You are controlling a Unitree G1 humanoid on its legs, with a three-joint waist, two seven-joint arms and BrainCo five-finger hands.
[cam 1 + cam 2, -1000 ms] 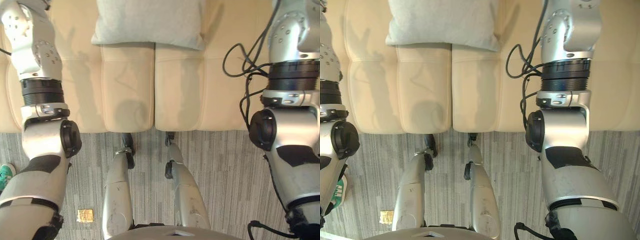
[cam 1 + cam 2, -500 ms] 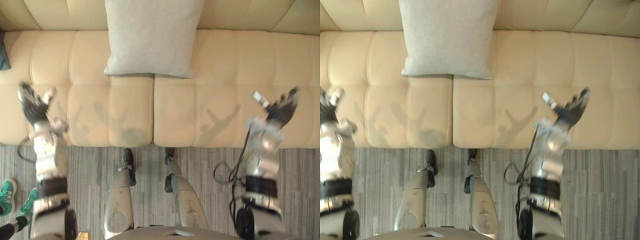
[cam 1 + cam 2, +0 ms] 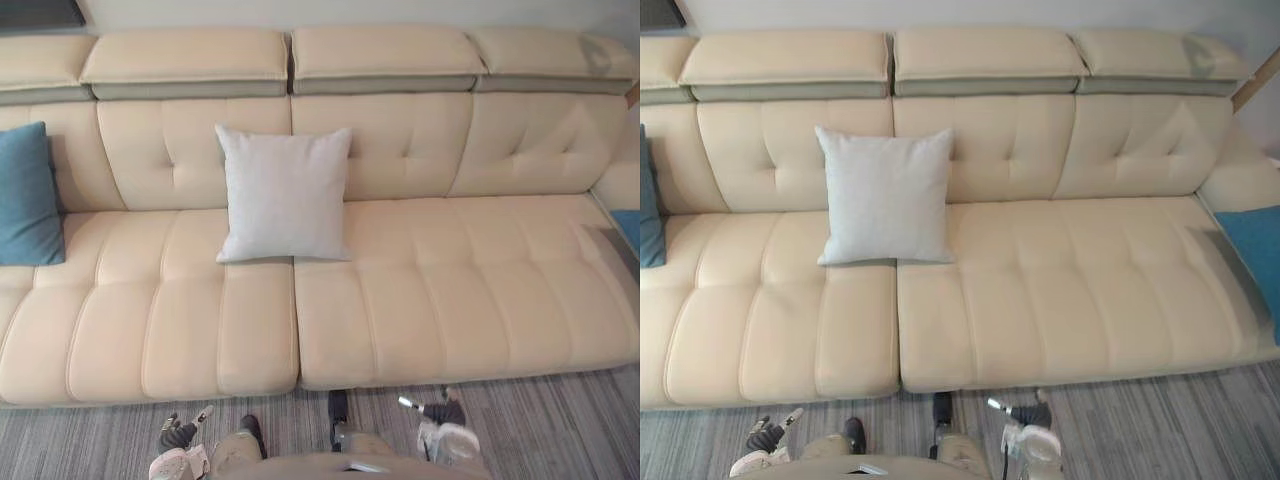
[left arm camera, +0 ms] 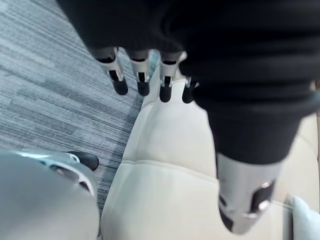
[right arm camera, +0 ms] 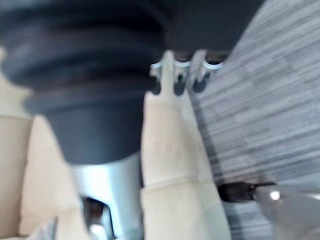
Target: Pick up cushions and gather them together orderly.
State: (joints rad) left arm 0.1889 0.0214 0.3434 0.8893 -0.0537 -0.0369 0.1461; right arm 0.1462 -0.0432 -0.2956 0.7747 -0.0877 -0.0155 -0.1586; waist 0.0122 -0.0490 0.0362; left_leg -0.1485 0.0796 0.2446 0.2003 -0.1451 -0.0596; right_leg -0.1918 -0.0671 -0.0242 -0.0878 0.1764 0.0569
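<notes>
Three cushions sit well apart on cream sofa (image 3: 450,300): light grey cushion (image 3: 283,195) upright against backrest left of middle, blue cushion (image 3: 27,195) at left end, second blue cushion (image 3: 1252,250) at right end. Left hand (image 3: 178,436) and right hand (image 3: 443,412) low over carpet (image 3: 560,430) near sofa front, fingers (image 4: 141,80) loosely straight, holding nothing
</notes>
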